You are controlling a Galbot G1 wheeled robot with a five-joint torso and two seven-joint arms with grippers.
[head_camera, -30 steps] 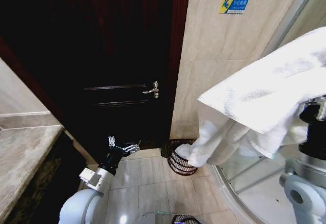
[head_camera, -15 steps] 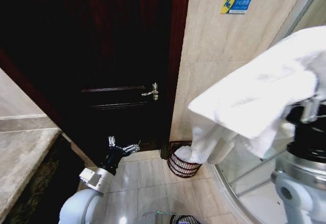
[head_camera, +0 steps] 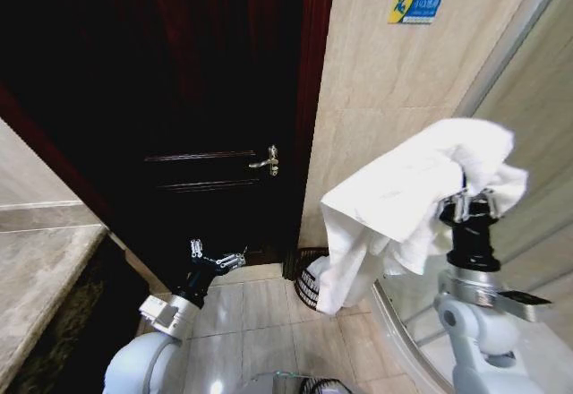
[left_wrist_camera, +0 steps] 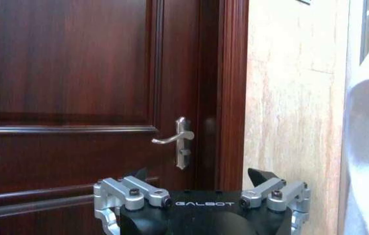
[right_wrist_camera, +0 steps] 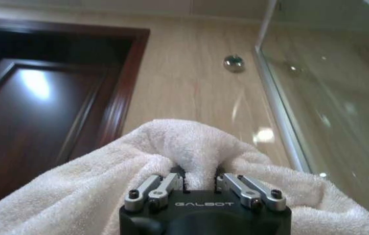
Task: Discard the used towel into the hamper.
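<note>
One towel (head_camera: 407, 199) hangs from your right gripper (head_camera: 468, 202) at the frame's centre-right, jaws pinched tight on a fold, so lower it until its tail is inside the hamper (head_camera: 309, 285) at lower centre, while the left gripper (head_camera: 215, 258) idles at lower left, jaws spread and empty

"GALBOT" — left hand (left_wrist_camera: 201, 188), right hand (right_wrist_camera: 199, 177).
</note>
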